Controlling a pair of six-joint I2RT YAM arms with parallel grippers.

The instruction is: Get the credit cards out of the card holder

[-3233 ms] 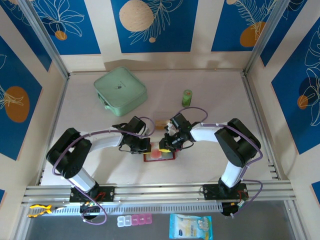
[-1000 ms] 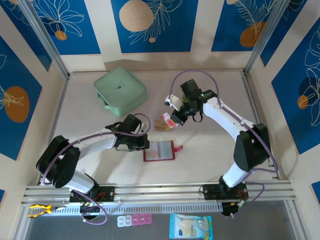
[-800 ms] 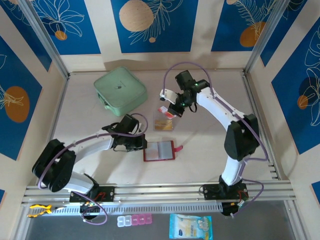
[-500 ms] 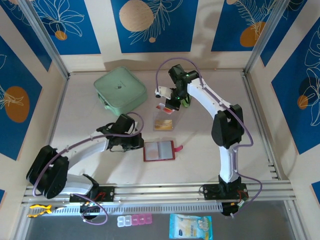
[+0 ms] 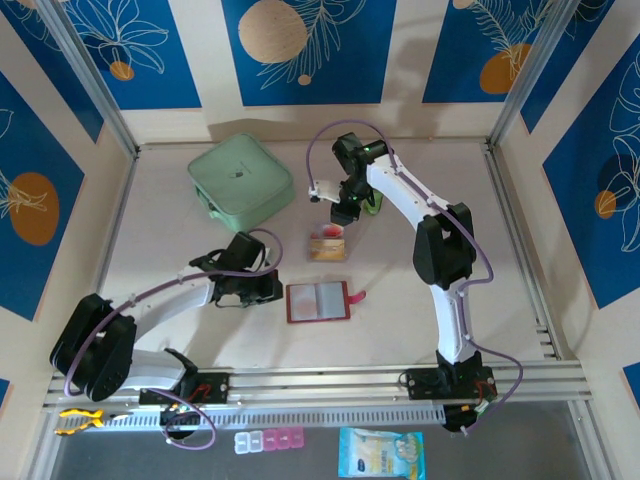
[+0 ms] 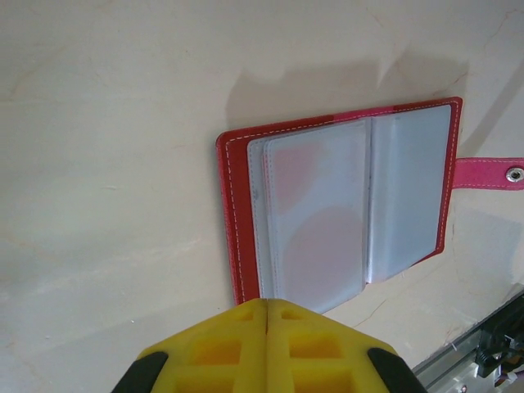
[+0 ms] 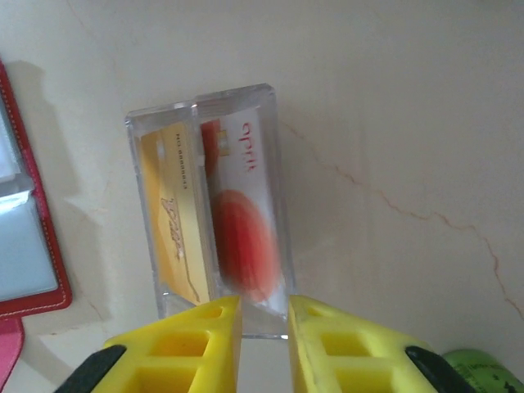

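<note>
Red leather lies open on the pale table [image 5: 430,300]. From the top view, the card holder [image 5: 318,302] rests flat with its long axis running left to right and its strap tab [image 5: 358,296] at the right end. My left claw [image 5: 268,289] sits just beside the holder's left edge and is the nearer of my two. My right claw [image 5: 340,214] hangs well beyond the holder's far edge, above a clear tray [image 5: 312,250] that stands between that claw and the holder. A mint-green case [image 5: 240,182] lies farther off, beyond the holder and to its left.

Left wrist view: my left claw's yellow fingers are pressed together and hold nothing. Their tips reach the holder's stitched border; whether they touch it I cannot tell. The clear sleeves [image 6: 327,213] look glossy, limp and pale, the left one tinted pink by rounded red shapes on a card behind. I cannot tell whether any other card remains in them.

Right wrist view: my right claw's fingers stand a narrow slit apart, with nothing between them that I can make out. Straight ahead of the tips is the hard, glassy tray. It holds a yellow-orange card [image 7: 173,229] and a red-faced card [image 7: 246,229], thin and stiff, side by side lengthwise; the red one is blurred. The holder's red edge shows just beside the tray.

Any further pull, I judge, means bringing the right claw back over the tray to the holder.
</note>
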